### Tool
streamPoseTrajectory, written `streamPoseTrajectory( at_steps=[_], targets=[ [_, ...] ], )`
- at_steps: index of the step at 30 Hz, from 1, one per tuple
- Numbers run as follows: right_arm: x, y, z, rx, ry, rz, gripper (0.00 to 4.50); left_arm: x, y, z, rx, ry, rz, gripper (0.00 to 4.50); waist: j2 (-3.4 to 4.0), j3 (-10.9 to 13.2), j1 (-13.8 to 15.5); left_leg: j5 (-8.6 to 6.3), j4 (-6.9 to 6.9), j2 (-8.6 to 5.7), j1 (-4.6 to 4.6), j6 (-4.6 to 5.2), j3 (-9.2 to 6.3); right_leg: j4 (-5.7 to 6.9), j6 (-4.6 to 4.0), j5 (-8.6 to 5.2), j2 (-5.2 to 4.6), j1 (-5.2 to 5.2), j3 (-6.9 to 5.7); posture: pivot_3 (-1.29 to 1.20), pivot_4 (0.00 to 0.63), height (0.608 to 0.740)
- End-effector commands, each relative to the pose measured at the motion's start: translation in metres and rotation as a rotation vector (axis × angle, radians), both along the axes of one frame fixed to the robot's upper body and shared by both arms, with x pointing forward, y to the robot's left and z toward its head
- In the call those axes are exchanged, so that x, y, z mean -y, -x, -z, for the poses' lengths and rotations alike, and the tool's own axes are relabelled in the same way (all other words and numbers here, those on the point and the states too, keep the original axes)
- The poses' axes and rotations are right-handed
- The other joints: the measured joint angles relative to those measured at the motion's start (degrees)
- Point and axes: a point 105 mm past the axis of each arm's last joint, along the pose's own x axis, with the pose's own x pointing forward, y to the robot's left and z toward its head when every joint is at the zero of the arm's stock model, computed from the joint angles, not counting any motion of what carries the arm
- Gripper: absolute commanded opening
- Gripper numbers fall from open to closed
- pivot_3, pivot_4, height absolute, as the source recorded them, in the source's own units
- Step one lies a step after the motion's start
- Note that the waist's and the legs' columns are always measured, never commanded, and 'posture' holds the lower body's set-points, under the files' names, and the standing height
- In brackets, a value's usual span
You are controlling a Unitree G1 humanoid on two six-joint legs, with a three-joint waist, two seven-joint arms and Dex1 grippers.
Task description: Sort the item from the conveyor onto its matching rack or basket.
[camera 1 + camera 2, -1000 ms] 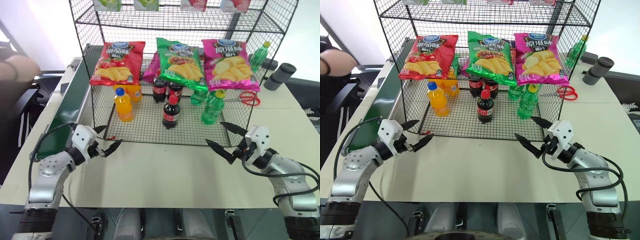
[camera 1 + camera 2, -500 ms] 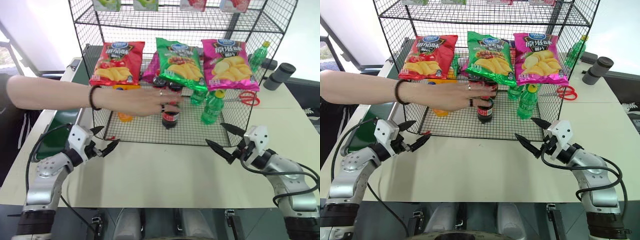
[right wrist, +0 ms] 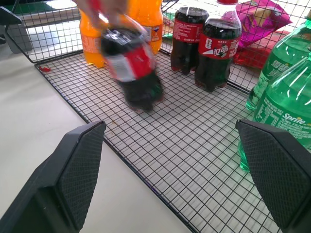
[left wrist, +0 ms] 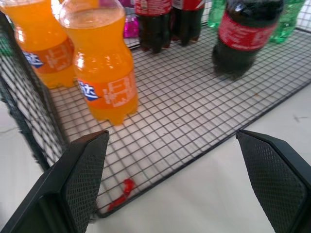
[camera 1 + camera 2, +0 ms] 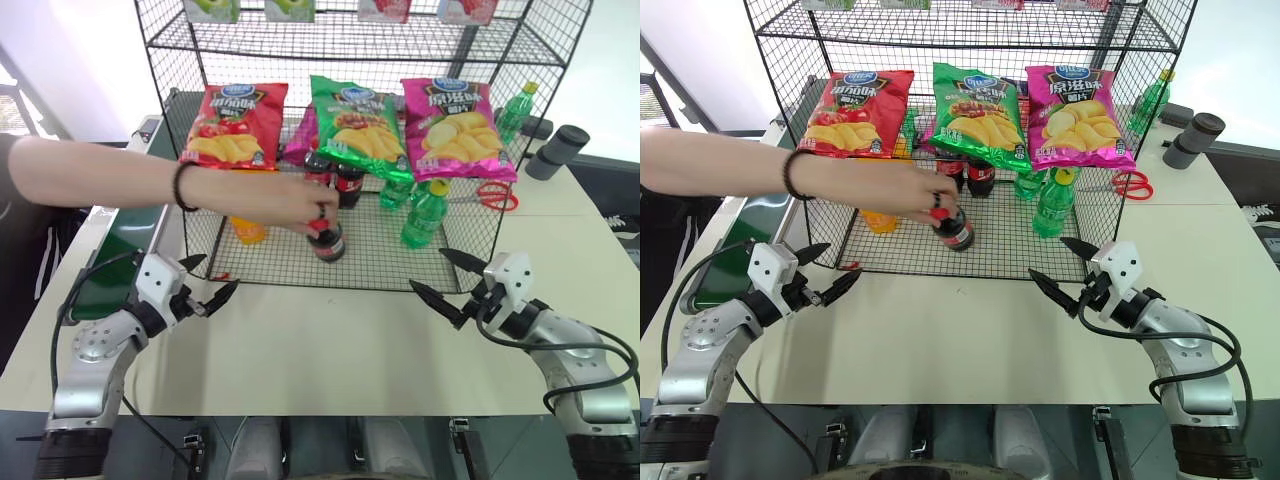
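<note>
On rack tray [image 5: 280,268], tilted red-labelled cola bottle [image 5: 327,241] under person's hand [image 5: 298,207]; both grippers released.

The pale table [image 5: 330,345] carries the black wire rack [image 5: 300,262] at its middle, the green-belted conveyor [image 5: 125,235] along its left edge, and (off to the rack's right) red-handled scissors [image 5: 492,197], a grey cylinder [image 5: 556,151] and a green bottle [image 5: 514,112].
</note>
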Motion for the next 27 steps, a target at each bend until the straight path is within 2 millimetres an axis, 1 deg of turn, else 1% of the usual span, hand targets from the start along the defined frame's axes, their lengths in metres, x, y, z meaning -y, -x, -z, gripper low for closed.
streamPoseTrajectory(
  at_steps=[1,5,9,11,14,17,19,22,25,26,27],
  targets=[
    [-0.001,-0.004,-0.013,0.065,0.006,0.025,4.45,0.001,0.001,-0.012,0.068,-0.014,-0.005,4.5,0.0,0.0,0.0,0.0,0.0,0.0,0.0,0.0,0.0,0.0,0.0,0.0,0.0,0.0,0.0,0.0,0.15,0.74],
    [-0.003,-0.006,-0.013,0.069,0.01,0.023,4.45,0.003,0.002,-0.011,0.052,0.016,0.012,4.5,0.0,0.0,0.01,0.0,0.0,0.0,0.0,0.0,0.0,0.0,0.0,0.0,0.0,0.0,0.0,0.0,0.15,0.74],
    [-0.009,-0.002,-0.012,0.04,-0.021,-0.037,4.45,0.002,0.003,-0.013,0.0,0.087,0.033,4.5,0.0,0.0,-0.02,0.0,0.0,0.0,0.0,0.0,0.0,0.0,0.0,0.0,0.01,0.0,0.0,0.0,0.15,0.74],
    [-0.014,0.002,-0.009,0.009,-0.034,-0.073,4.45,0.0,0.005,-0.02,0.036,0.096,0.022,4.5,0.0,0.0,-0.01,0.0,0.0,0.0,0.0,0.0,0.0,0.0,0.0,0.0,0.01,0.0,0.0,0.0,0.15,0.74],
    [-0.018,0.004,-0.009,0.008,-0.034,-0.086,4.45,-0.005,0.008,-0.028,0.084,0.095,-0.003,4.5,0.0,0.0,-0.04,0.0,0.0,0.01,0.0,0.0,0.0,0.0,0.0,0.0,0.0,0.0,0.0,0.0,0.15,0.74],
    [-0.025,0.004,-0.01,0.01,-0.037,-0.106,4.45,-0.015,0.008,-0.042,0.139,0.175,-0.061,4.5,0.0,0.0,-0.05,0.0,0.0,0.01,0.0,0.0,-0.01,0.01,0.0,0.0,0.0,0.0,0.0,0.0,0.15,0.74],
    [-0.03,0.004,-0.01,0.013,-0.038,-0.118,4.45,-0.025,0.007,-0.05,0.175,0.224,-0.122,4.5,-0.01,-0.01,-0.03,0.0,0.02,0.01,0.0,0.0,-0.01,0.02,0.0,0.0,-0.01,0.0,0.0,0.0,0.15,0.74],
    [-0.036,0.002,-0.012,0.019,-0.042,-0.139,4.45,-0.048,0.01,-0.061,0.228,0.277,-0.243,4.5,-0.02,-0.01,-0.1,0.0,0.03,0.01,0.0,0.0,-0.02,0.02,0.0,0.0,-0.01,0.0,0.0,0.0,0.15,0.74],
    [-0.041,0.001,-0.015,0.026,-0.051,-0.158,4.45,-0.076,0.013,-0.065,0.264,0.317,-0.389,4.5,-0.02,-0.01,-0.03,0.0,0.03,0.01,0.0,0.0,-0.02,0.02,0.0,0.0,0.0,0.0,-0.01,0.0,0.15,0.74],
    [-0.042,0.0,-0.015,0.027,-0.052,-0.162,4.45,-0.084,0.013,-0.064,0.272,0.326,-0.435,4.5,-0.03,-0.02,-0.02,0.0,0.03,0.01,0.0,0.0,-0.02,0.02,0.0,0.0,0.0,0.0,-0.01,0.0,0.15,0.74],
    [-0.044,0.0,-0.016,0.031,-0.055,-0.17,4.45,-0.097,0.014,-0.061,0.277,0.329,-0.504,4.5,-0.03,-0.02,-0.01,0.0,0.03,0.01,0.0,0.0,-0.02,0.02,0.0,0.0,0.0,0.0,-0.01,0.0,0.15,0.74]
  ],
)
